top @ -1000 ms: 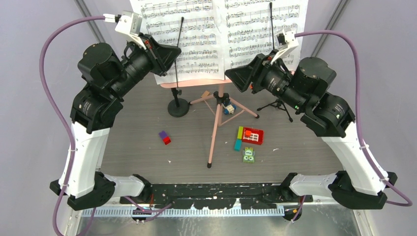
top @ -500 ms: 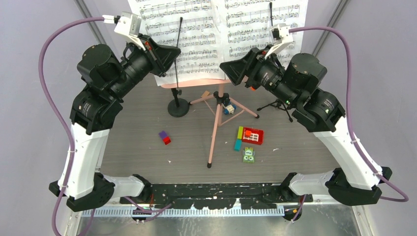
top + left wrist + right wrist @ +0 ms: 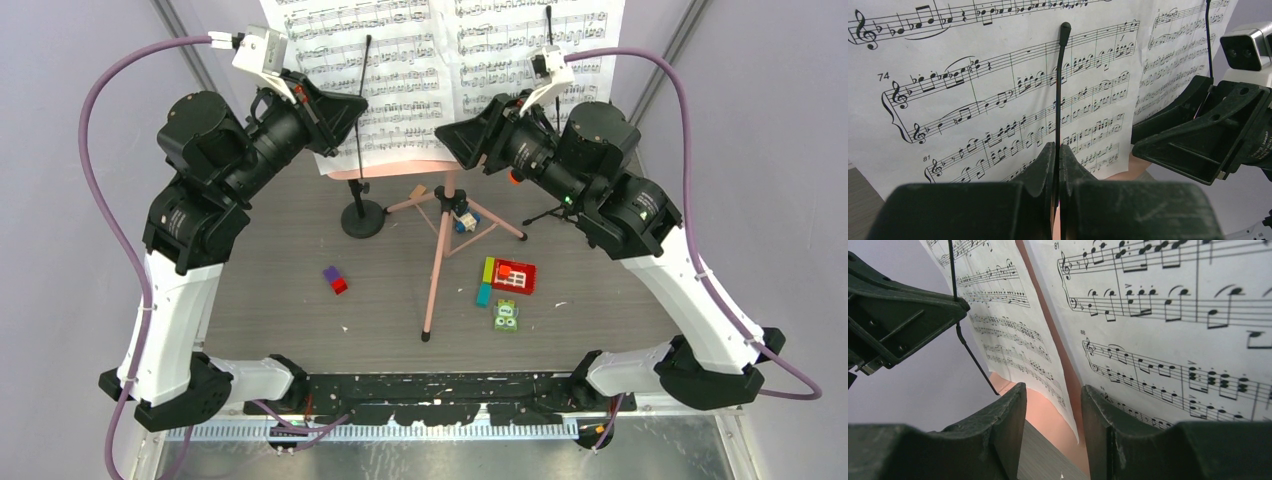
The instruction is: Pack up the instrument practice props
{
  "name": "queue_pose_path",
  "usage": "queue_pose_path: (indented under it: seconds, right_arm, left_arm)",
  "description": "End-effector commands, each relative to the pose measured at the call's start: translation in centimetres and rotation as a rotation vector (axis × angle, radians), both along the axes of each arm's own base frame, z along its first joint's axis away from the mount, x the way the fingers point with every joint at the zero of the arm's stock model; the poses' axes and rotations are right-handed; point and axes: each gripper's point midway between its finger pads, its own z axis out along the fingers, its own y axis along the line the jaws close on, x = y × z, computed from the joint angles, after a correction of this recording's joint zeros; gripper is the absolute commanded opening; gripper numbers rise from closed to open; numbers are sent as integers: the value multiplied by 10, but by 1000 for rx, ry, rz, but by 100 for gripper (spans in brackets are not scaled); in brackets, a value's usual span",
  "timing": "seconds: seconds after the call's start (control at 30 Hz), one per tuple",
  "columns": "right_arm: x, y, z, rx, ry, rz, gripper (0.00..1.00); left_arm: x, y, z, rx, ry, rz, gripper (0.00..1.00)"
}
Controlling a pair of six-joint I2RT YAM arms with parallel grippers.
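Note:
The pink sheet-music holder (image 3: 437,255) stands mid-table on tripod legs, with two white note sheets (image 3: 400,60) on its desk. My left gripper (image 3: 350,102) is shut on the thin black rod (image 3: 1060,80) of the round-based mic support (image 3: 362,218), in front of the left sheet (image 3: 973,75). In the left wrist view the rod runs up out of my left gripper (image 3: 1057,146). My right gripper (image 3: 452,140) is open at the sheets' lower edge. Between its jaws (image 3: 1053,392) show the pink holder (image 3: 1048,412) and a sheet corner (image 3: 1068,415). The tripod mic support (image 3: 566,212) stands behind my right arm.
Under the stand sits a blue toy car (image 3: 462,218). Toy bricks lie in front: a purple and red pair (image 3: 335,280), a red plate (image 3: 514,276) with green and teal pieces beside it, and a green block (image 3: 506,317). Grey walls close in on both sides.
My right arm has swung left and forward toward the middle of the stand, and its jaws have narrowed a little. My left gripper has stayed on the rod.

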Motion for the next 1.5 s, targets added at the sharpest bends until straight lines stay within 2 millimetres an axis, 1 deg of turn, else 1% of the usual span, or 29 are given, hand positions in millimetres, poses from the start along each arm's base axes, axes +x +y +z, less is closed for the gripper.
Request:
queue_pose_path:
  seconds: [0.0,0.27,0.4,0.47,0.73,0.8,0.87,0.93,1.13,1.27,1.47]
  right_arm:
    - [-6,4,30,66,-63,37,47]
    - [-2,10,25,53,-54,46,45]
    - [0,11,26,51,-63,46,43]
    - [-5,16,27,46,-70,84,41]
    - [-4,19,26,36,-79,94,25]
    - [-4,20,25,34,-80,95,19]
    - [-4,19,25,32,-83,94,9]
    - [-4,18,26,29,-92,95,2]
    - [-14,7,36,30,-141,91,1]
    - [-23,-3,41,29,-165,90,1]
    - [-38,-24,45,29,-192,73,1]
  left_arm:
    - [-14,4,22,-34,-78,-24,0]
    - [-13,2,21,-33,-76,-28,0]
    - [-13,2,20,-34,-73,-31,0]
    - [-13,1,19,-33,-72,-32,0]
    - [-12,1,19,-31,-72,-32,0]
    - [-12,1,18,-30,-71,-32,0]
    - [-13,1,18,-29,-72,-32,0]
    - [-13,2,18,-27,-75,-31,0]
    - [-21,7,23,-34,-112,-34,0]
    - [-23,9,24,-36,-123,-27,0]
    - [-25,12,27,-41,-134,-22,0]
